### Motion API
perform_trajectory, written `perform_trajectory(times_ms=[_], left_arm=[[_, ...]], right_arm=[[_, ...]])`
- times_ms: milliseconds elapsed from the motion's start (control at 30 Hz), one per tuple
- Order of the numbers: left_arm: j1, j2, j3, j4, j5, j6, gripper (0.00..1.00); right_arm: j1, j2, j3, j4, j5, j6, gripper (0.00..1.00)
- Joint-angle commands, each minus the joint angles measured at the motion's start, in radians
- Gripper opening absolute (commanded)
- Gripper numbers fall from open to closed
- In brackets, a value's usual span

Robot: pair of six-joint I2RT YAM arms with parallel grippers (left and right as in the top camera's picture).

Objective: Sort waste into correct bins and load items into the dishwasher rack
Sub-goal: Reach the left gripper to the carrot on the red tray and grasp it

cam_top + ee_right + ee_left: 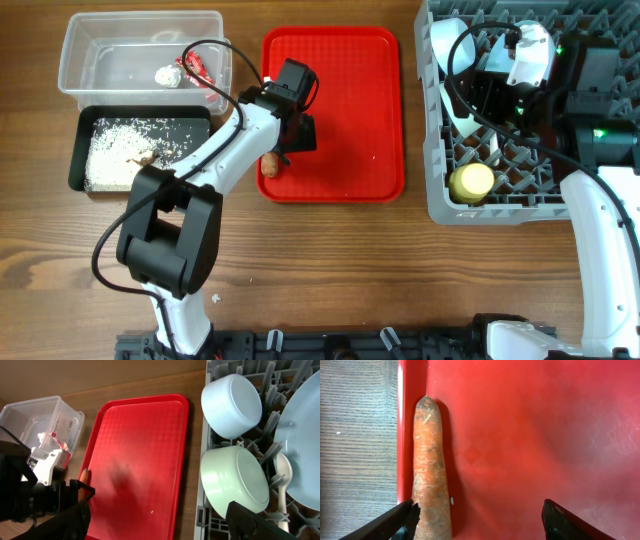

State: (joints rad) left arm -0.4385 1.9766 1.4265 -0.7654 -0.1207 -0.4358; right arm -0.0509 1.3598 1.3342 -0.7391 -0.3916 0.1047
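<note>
From overhead I get only a short orange stub of the carrot [270, 164] at the red tray's [340, 60] left edge, and I can't tell how much of it the left gripper [298, 135] covers; on the left wrist camera its lower end runs off the bottom of the picture. My right arm [600, 230] hides much of the rack [435, 200]. On the right wrist camera the plate [305, 440] is cut by the right edge, and I lose the end of the spoon's [284, 467] handle.
</note>
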Motion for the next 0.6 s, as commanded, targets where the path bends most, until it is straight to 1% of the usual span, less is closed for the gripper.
perform_trajectory(times_ms=[0,367,567], left_arm=[[0.005,0.035,0.013,-0.001,-0.033,-0.021,0.81],[0.003,0.088,0.011,-0.002,-0.03,-0.021,0.8],[0.002,0.089,-0.003,-0.001,-0.026,-0.021,0.75]], right_arm=[[0.001,0.005,0.013,-0.006,0.011,0.0,0.89],[0.001,0.005,0.013,-0.016,0.011,0.0,0.89],[0.001,0.005,0.013,-0.016,0.011,0.0,0.89]])
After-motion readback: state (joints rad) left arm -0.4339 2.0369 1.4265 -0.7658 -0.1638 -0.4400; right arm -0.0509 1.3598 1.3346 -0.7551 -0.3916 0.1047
